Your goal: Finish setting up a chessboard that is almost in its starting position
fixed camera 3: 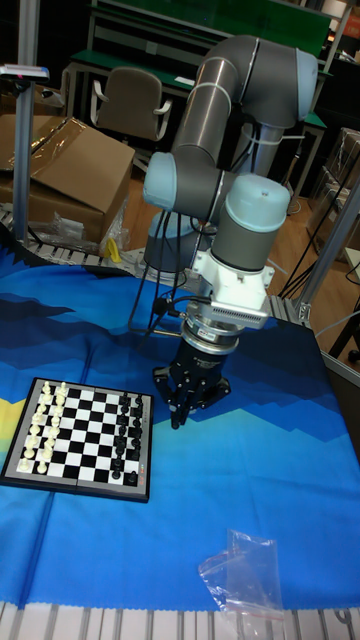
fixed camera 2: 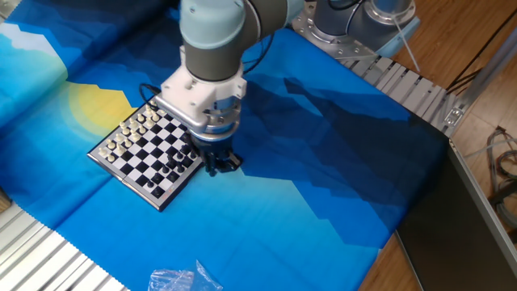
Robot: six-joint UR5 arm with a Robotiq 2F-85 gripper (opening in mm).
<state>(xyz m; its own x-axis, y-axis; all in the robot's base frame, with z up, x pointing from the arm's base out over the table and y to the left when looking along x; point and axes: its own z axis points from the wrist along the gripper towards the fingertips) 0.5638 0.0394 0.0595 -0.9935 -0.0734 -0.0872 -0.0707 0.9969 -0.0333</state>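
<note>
The chessboard lies on the blue cloth at the left, with white pieces along its far-left side and black pieces along the side nearest the arm. In the tall fixed view the chessboard is fully visible, white pieces left, black pieces right. My gripper points down and hovers just off the board's right edge, partly covering the black side. Seen from the tall fixed view, the gripper hangs right of the board's far right corner. Its dark fingers are close together; I cannot make out whether anything is between them.
A crumpled clear plastic bag lies near the cloth's front edge, also seen as the bag. Aluminium rails border the table behind and at the front left. A cardboard box and a chair stand beyond the table.
</note>
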